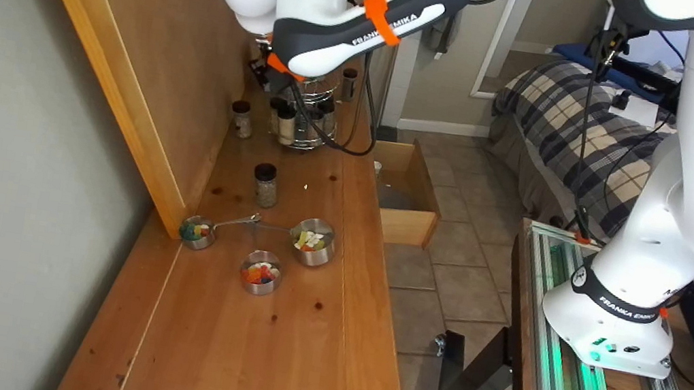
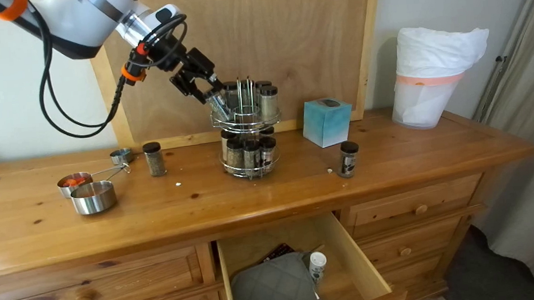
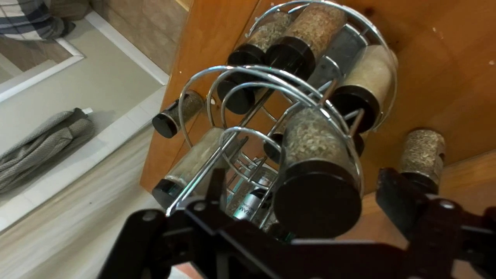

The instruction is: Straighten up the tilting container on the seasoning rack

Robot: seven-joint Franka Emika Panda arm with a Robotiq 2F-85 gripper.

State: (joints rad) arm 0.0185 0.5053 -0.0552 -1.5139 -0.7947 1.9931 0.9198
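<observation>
straddling the tilted jar (image 3: 317, 174), jaws well apart

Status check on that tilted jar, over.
Gripper open, straddling the tilted jar. Jar leaning in seasoning rack, not yet upright. Neighbouring jar close by, possibly in the way.

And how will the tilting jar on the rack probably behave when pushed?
The tilting jar leans, so it may tip further. Its round, smooth sides could let it roll or slip. The loose-looking flakes inside might shift its weight.
</observation>
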